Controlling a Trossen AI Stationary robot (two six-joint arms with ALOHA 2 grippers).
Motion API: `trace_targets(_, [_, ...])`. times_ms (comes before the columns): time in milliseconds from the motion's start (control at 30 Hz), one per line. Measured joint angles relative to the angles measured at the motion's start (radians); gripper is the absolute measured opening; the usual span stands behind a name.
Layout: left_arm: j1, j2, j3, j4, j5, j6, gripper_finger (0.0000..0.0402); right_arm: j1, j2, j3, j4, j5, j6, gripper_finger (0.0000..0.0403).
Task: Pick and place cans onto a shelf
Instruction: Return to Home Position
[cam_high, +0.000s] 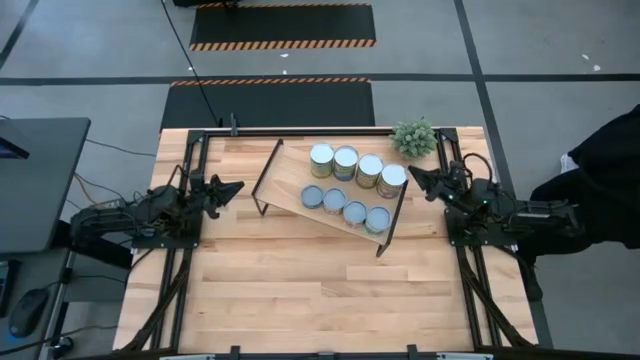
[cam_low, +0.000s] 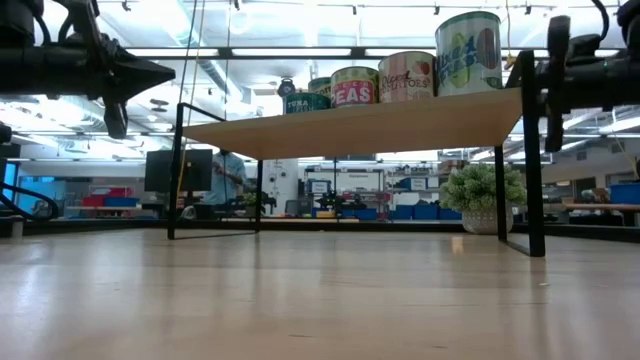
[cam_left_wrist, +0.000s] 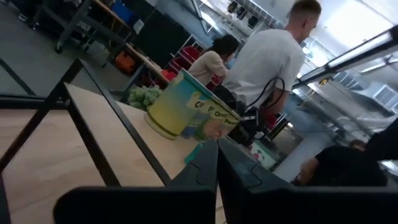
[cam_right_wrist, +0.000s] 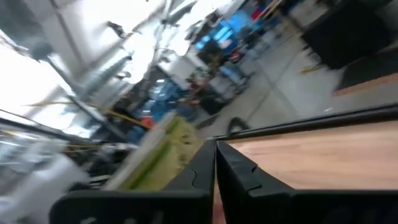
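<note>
The light-wood shelf (cam_high: 290, 178) stands askew on black wire legs at the table's far middle; it also shows in the low view (cam_low: 380, 125). Eight cans stand upright on it: a far row with silver tops (cam_high: 345, 158) and a near row with blue-grey tops (cam_high: 334, 199). My left gripper (cam_high: 238, 186) is shut and empty, left of the shelf, pointing at it. My right gripper (cam_high: 411, 171) is shut and empty, just right of the far row's end can (cam_high: 392, 178), with a gap between them in the low view (cam_low: 468, 50).
A small green potted plant (cam_high: 414, 137) stands at the table's far right, beside the shelf and behind my right gripper. The shelf's black legs (cam_low: 533, 160) rise at both its ends. People stand in the room beyond the table (cam_left_wrist: 267, 56). Bare tabletop (cam_high: 330, 290) lies toward the near edge.
</note>
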Motion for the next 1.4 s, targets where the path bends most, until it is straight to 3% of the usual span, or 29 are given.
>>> trace_targets(133, [0.000, 0.000, 0.000, -0.046, 0.002, 0.140, 0.0019, 0.000, 0.000, 0.000, -0.081, 0.089, -0.165, 0.0028])
trace_targets(300, [0.000, 0.000, 0.000, -0.059, 0.003, 0.259, 0.0020, 0.000, 0.000, 0.000, -0.130, 0.095, -0.344, 0.0030])
trace_targets(1400, [0.000, 0.000, -0.001, -0.058, 0.004, 0.254, 0.0022, 0.000, 0.000, 0.000, -0.129, 0.095, -0.333, 0.0032])
